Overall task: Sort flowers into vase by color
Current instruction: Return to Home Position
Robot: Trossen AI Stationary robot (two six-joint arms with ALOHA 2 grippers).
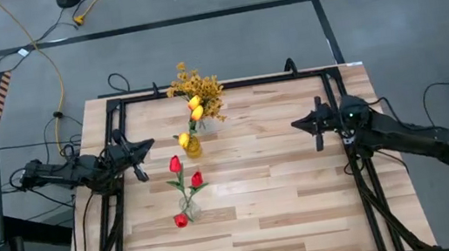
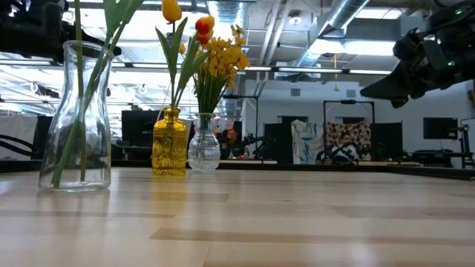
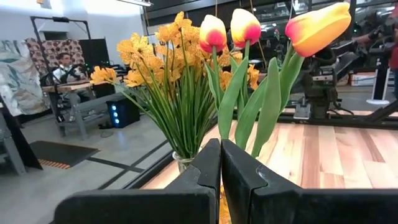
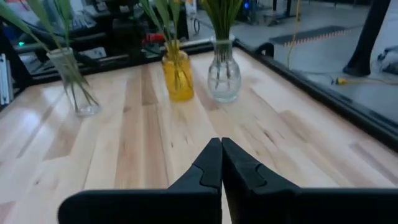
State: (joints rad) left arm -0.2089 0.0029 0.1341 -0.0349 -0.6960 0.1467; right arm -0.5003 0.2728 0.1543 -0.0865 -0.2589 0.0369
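Three vases stand left of the table's middle. A clear vase (image 1: 187,206) (image 4: 74,87) nearest the front edge has red tulips (image 1: 175,163) standing in it by their stems. A yellow vase (image 1: 192,146) (image 4: 177,78) holds yellow-orange tulips (image 3: 245,26). A round clear vase (image 4: 224,78) at the far edge holds mustard-yellow sprays (image 1: 197,87) (image 3: 155,50). My left gripper (image 1: 149,142) (image 3: 221,146) hovers shut, left of the yellow vase, holding nothing. My right gripper (image 1: 294,122) (image 4: 221,146) hovers shut over the table's right half, also holding nothing.
A black frame rail (image 1: 227,84) runs along the table's far edge and down both sides. Bare wood (image 1: 279,197) lies between the vases and my right arm. Beyond the table are cables and equipment on the floor.
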